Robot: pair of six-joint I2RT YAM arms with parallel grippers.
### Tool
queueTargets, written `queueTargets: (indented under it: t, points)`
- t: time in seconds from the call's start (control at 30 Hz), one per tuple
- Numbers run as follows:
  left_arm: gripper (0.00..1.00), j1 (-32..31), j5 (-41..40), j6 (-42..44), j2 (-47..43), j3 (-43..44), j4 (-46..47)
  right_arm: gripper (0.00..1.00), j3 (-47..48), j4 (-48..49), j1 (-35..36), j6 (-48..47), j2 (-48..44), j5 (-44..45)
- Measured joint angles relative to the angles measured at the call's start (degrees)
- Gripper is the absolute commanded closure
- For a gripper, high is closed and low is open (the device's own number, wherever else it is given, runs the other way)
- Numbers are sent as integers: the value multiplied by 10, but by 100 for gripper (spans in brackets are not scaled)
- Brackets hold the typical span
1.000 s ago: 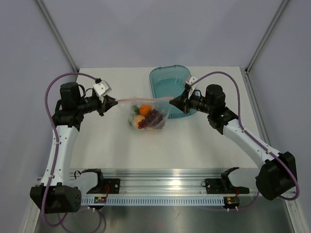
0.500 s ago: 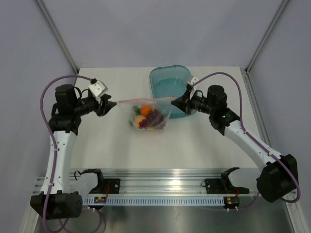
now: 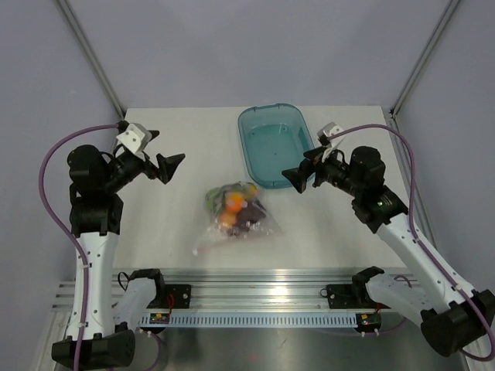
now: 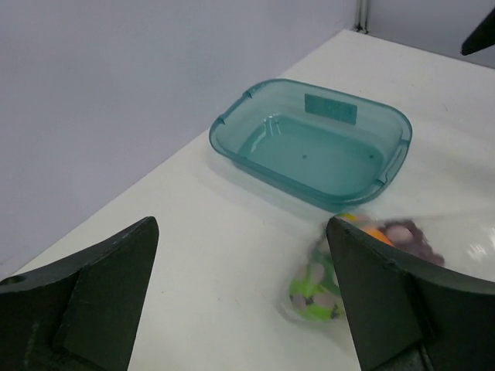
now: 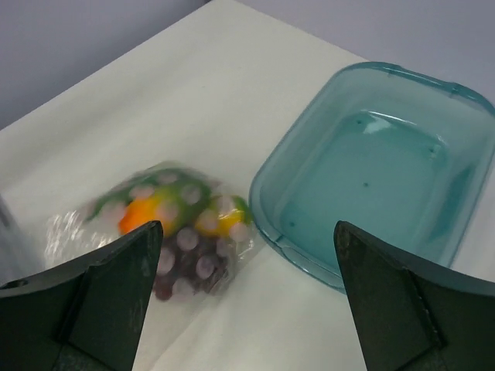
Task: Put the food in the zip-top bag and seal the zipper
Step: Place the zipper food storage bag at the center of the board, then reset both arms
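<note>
The zip-top bag [image 3: 232, 232] is falling loose toward the table between the arms, with the food [image 3: 235, 207] bunched inside: orange, green and dark purple pieces. Its flat clear part spreads toward the near edge, and I cannot make out the zipper. My left gripper [image 3: 172, 166] hangs open above the table to the left of the bag, holding nothing. My right gripper [image 3: 295, 178] stands open to the right, in front of the tray. In the left wrist view the bagged food [image 4: 340, 270] shows past the gripper [image 4: 241, 232]. In the right wrist view the food [image 5: 174, 224] lies below the open gripper [image 5: 249, 232].
A translucent teal tray [image 3: 251, 147] stands empty at the back centre, and shows in both wrist views [image 4: 232, 135] [image 5: 271, 193]. An aluminium rail [image 3: 255, 297] runs along the near edge. Grey walls close in the table on three sides.
Both grippers have opened and let go of the bag's ends, then drawn back outward. The bag is dropping from between them toward the table, nearer the front.
</note>
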Motion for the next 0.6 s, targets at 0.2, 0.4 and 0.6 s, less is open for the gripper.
queueTargets:
  t: [0.2,0.4,0.6]
  points:
    - [12,0,-77,-96,-8,2,36,1,84,-148,0,108,-17,230]
    - [9,0,-137,-197,24,26,-9,1,117,-277,0,193,31,383]
    - [1,-3,-201,-273,32,4,-63,1,75,-345,0,273,45,434]
